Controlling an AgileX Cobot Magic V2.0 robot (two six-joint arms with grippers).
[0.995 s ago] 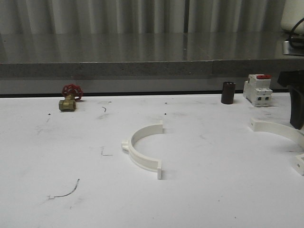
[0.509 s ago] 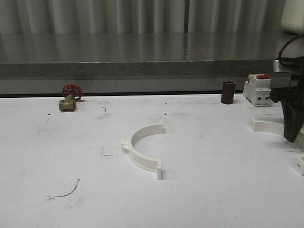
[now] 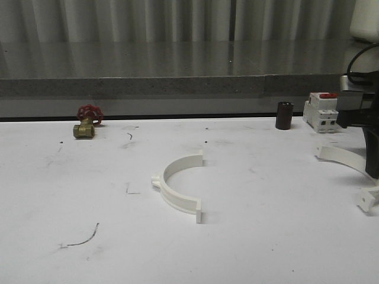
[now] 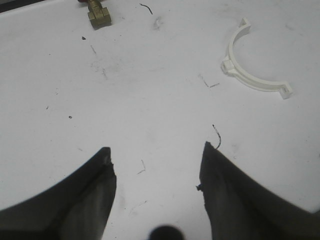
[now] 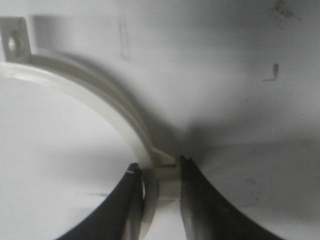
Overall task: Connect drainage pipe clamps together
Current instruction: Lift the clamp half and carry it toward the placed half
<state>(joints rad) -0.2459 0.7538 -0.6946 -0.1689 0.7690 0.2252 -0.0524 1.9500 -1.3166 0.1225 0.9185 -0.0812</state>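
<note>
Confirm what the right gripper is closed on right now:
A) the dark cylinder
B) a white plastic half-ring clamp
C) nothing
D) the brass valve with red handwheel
B: in the right wrist view the right gripper has both fingers pressed against the white plastic half-ring clamp at its lug.

- two white pipe clamp halves: one clamp half (image 3: 179, 184) mid-table, the other half-ring (image 3: 348, 163) out at the right edge, pinched between the right gripper's (image 5: 159, 176) fingers
- one brass valve (image 3: 86, 123) with a red handwheel
- one white breaker (image 3: 321, 112) with a red top
- one small dark cylinder (image 3: 284, 115)
- two grippers total, counting the left gripper (image 4: 156, 172) with its fingers spread over bare table
</note>
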